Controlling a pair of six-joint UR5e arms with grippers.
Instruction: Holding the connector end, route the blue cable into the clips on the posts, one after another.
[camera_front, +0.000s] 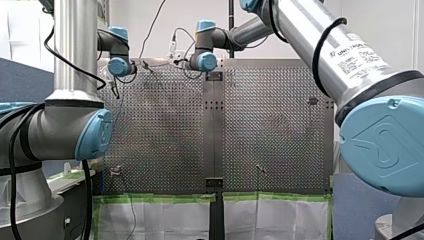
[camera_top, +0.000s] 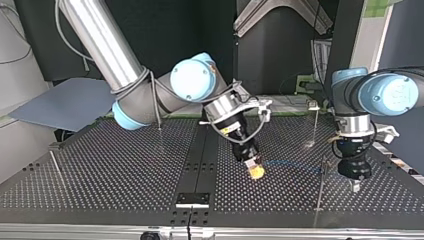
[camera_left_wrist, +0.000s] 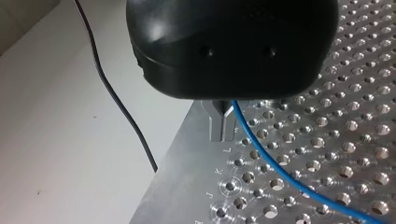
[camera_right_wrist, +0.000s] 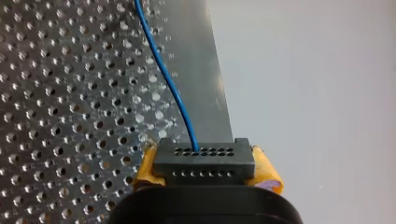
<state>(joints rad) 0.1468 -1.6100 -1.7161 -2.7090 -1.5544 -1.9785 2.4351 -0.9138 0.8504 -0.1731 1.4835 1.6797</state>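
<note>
Connector: we found the black connector (camera_right_wrist: 204, 161), with two rows of small holes across its face, clamped between the yellow pads (camera_right_wrist: 268, 171) of my right gripper (camera_right_wrist: 204, 164). The grip was closed on the connector's two ends.
Blue cable: the blue cable (camera_right_wrist: 168, 77) left the upper row of holes and ran ahead of my right gripper over the perforated table (camera_right_wrist: 70, 93). In the top view we made out only a faint blue line lying low over the table between the two grippers.
Left gripper: my left gripper (camera_left_wrist: 222, 135), black-bodied, stood over the table's edge. Its metal fingers (camera_left_wrist: 217, 128) were drawn together, and the cable came out right at them and crossed the holes beyond. We recorded it as closed on the cable.
Arm positions: in the top view my right gripper hung tilted near the table's middle, its tip well above the surface. My left gripper stood upright at that view's right, its tip close to the table.
Posts: the near post (camera_top: 321, 182) stood just beside my left gripper, between the two grippers. The far post (camera_top: 315, 122) stood behind it in that view. We could not tell whether the cable was caught on either.
Other: in the left wrist view a black wire (camera_left_wrist: 119, 102) hung beyond the table's edge, and stamped letters (camera_left_wrist: 219, 171) J, K, L marked that edge.
</note>
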